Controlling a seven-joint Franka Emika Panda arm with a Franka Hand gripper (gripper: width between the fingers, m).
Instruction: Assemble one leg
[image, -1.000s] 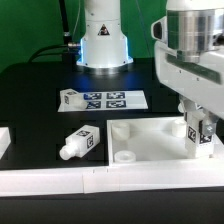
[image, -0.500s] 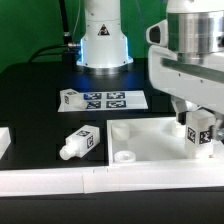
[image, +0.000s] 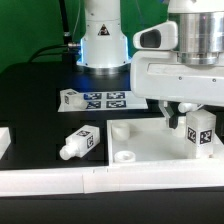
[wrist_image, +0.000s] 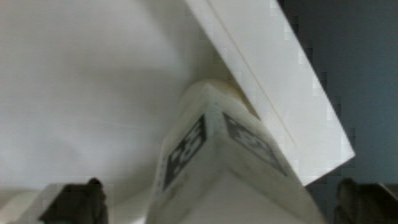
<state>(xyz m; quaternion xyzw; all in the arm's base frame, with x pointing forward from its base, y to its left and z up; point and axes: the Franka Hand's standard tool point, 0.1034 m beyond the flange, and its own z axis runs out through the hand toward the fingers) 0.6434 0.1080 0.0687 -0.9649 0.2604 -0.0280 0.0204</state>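
A white leg (image: 201, 133) with marker tags stands upright in the corner of the large white square panel (image: 150, 142) at the exterior view's right. My gripper (image: 188, 110) hangs just above and around it. In the wrist view the leg (wrist_image: 222, 150) fills the middle, and my gripper (wrist_image: 222, 203) is open: the dark fingertips (wrist_image: 80, 200) stand wide apart at either side and do not touch it. A second leg (image: 80, 142) lies on its side on the black table, left of the panel. A third leg (image: 70, 97) lies on the left end of the marker board (image: 112, 99).
The panel has round sockets (image: 120, 130) at its other corners. A white rail (image: 100, 182) runs along the front edge, and a white part (image: 4, 140) sits at the exterior view's left. The arm's base (image: 103, 40) stands at the back.
The jaws have opened and let go of the upright leg. The hand has turned about the leg. The leg has stayed upright on the panel's corner.
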